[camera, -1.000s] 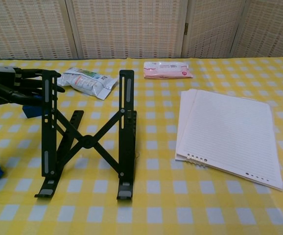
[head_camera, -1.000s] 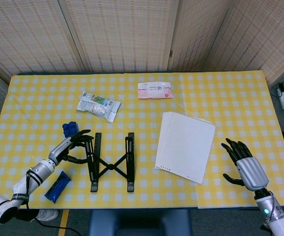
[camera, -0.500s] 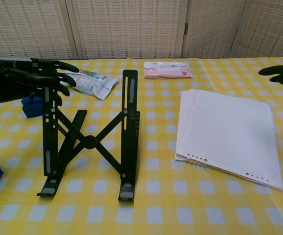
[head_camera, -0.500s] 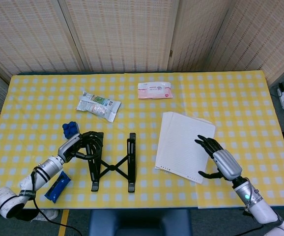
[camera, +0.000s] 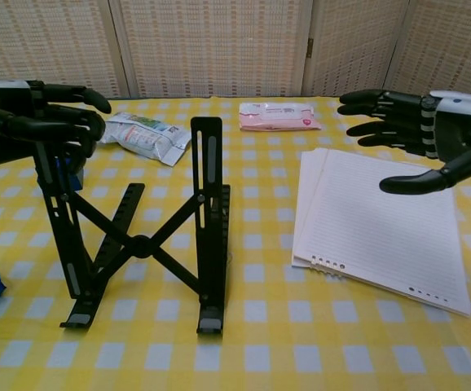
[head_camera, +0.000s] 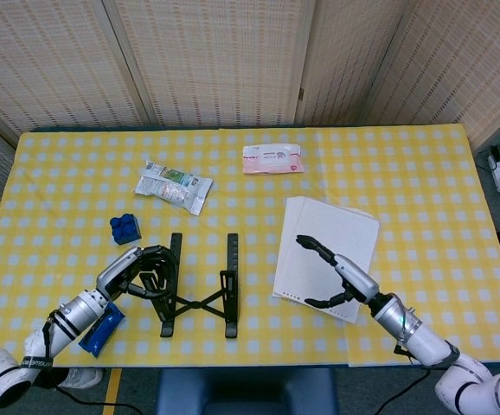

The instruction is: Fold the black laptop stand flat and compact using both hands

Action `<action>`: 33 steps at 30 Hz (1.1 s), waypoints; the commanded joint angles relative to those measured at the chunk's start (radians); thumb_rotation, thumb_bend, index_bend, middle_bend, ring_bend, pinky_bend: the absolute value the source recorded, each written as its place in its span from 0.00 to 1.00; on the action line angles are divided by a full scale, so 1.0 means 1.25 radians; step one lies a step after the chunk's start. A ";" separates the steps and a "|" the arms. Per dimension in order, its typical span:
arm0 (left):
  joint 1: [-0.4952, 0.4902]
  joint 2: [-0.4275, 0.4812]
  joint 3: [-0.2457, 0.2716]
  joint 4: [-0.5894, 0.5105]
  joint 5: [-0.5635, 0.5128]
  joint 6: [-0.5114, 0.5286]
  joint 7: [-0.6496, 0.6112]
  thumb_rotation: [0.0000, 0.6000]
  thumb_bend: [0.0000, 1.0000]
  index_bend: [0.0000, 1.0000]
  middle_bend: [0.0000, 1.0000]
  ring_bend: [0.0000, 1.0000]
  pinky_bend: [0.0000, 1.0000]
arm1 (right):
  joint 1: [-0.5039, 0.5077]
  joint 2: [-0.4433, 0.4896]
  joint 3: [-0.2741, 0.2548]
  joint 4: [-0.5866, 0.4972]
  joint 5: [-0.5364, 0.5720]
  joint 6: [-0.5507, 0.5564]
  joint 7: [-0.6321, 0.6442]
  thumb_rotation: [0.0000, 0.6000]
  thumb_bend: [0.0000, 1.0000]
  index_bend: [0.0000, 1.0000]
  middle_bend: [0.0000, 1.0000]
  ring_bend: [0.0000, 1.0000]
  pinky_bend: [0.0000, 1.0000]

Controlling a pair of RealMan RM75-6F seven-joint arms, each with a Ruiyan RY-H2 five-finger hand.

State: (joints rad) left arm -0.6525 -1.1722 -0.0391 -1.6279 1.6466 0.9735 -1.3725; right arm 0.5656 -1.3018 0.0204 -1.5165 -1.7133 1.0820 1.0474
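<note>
Yellow checked tablecloth [head_camera: 406, 164] is covering the table, woven screens [head_camera: 215, 60] standing behind. Left hand [head_camera: 146, 266] is gripping the laptop stand [head_camera: 200, 285]; right hand [head_camera: 336, 275] is hovering, fingers spread, over the paper [head_camera: 328, 255].

One black laptop stand [head_camera: 196, 283] and one stack of lined paper [head_camera: 326, 255] are here. There are also one pink wipes pack [head_camera: 272, 159], one white packet [head_camera: 173, 186], one blue block [head_camera: 125, 228] and one blue wrapper [head_camera: 101, 328].
</note>
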 commanded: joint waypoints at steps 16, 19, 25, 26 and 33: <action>0.018 0.059 0.129 -0.077 0.169 0.129 0.047 1.00 0.21 0.45 0.56 0.54 0.63 | 0.124 -0.042 -0.047 0.016 -0.065 0.015 0.275 1.00 0.25 0.00 0.05 0.10 0.00; 0.016 0.063 0.144 -0.083 0.182 0.140 0.052 1.00 0.21 0.45 0.57 0.54 0.63 | 0.133 -0.053 -0.057 0.021 -0.071 0.023 0.306 1.00 0.25 0.00 0.05 0.11 0.00; 0.007 0.071 0.167 -0.101 0.195 0.153 0.069 1.00 0.21 0.45 0.57 0.54 0.63 | 0.165 -0.091 -0.088 0.056 -0.101 0.049 0.440 1.00 0.25 0.00 0.08 0.14 0.00; 0.005 0.072 0.169 -0.103 0.195 0.153 0.072 1.00 0.21 0.45 0.57 0.54 0.63 | 0.170 -0.098 -0.091 0.065 -0.105 0.052 0.457 1.00 0.25 0.00 0.09 0.15 0.00; -0.003 0.072 0.183 -0.118 0.189 0.156 0.088 1.00 0.21 0.43 0.57 0.54 0.63 | 0.214 -0.175 -0.112 0.152 -0.129 0.074 0.582 1.00 0.25 0.00 0.12 0.19 0.02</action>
State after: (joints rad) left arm -0.6553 -1.0818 0.1883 -1.7744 1.8836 1.1690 -1.2645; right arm 0.8086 -1.4859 -0.1060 -1.3652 -1.8600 1.1614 1.7345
